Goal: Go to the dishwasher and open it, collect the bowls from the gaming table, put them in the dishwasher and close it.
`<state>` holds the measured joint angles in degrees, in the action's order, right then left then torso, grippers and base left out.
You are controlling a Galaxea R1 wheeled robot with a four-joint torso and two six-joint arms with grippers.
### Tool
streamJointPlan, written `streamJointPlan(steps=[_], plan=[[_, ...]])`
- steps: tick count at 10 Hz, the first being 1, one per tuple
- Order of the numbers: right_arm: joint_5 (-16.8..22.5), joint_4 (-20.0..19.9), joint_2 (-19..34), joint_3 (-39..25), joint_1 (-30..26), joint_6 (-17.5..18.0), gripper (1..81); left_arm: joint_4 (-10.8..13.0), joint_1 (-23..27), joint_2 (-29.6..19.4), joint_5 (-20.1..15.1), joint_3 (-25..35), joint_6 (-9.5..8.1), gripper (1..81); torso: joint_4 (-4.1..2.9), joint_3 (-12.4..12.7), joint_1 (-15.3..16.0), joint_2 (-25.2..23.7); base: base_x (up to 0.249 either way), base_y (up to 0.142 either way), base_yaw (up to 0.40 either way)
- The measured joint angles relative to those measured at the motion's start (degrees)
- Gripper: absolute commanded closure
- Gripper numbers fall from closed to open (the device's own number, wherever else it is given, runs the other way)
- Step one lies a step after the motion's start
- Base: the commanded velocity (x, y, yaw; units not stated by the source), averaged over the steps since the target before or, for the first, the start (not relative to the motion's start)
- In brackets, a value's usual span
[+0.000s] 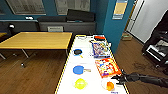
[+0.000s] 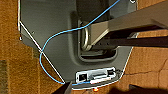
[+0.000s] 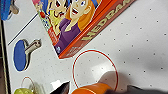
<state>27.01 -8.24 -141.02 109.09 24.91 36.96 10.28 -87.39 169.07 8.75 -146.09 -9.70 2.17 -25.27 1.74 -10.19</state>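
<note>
At the near right corner of the gaming worktop (image 1: 65, 72), the right pincer (image 1: 118, 78) is held low beside an orange object (image 1: 110, 85) on a clear dish, with its jaws open. Just beyond lies the red game box (image 1: 107, 67). The yellow-green bowl (image 1: 80, 83) is set apart near the left edge, seemingly within reach for collection.

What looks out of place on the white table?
The bowls, which belong in the dishwasher, and the red game box: the latter lies turned against the table's edges, while the blue box behind it sits squarer. Nothing looks spilled or broken.
</note>
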Motion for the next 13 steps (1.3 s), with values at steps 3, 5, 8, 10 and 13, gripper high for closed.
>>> streamJointPlan(steps=[3,5,8,10,13], plan=[[0.00,0.01,0.37,-0.57,0.69,-0.04,1.0,0.00,0.02,0.00,0.06,0.00,0.00,1.0,0.00,0.00,0.00,0.00,0.000,0.000,0.000],[-0.09,0.09,1.58,-2.65,1.74,-0.06,1.0,0.00,0.02,0.06,0.06,0.00,0.00,1.0,0.00,0.00,0.00,0.00,0.000,0.000,0.000],[-0.67,0.12,5.02,-6.89,3.12,-0.04,1.0,0.00,0.02,0.45,0.06,0.01,0.01,1.0,0.00,0.00,0.00,0.00,0.000,0.000,0.000],[-1.22,0.28,5.27,-7.88,4.80,-0.02,1.0,0.00,0.02,0.45,0.01,0.00,0.01,1.0,0.00,0.00,0.00,0.00,0.000,0.000,0.000],[-2.33,0.28,3.67,-7.91,4.94,0.00,1.0,0.00,0.02,0.44,0.04,0.00,0.01,1.0,0.00,0.00,0.00,0.00,0.000,0.000,0.000]])
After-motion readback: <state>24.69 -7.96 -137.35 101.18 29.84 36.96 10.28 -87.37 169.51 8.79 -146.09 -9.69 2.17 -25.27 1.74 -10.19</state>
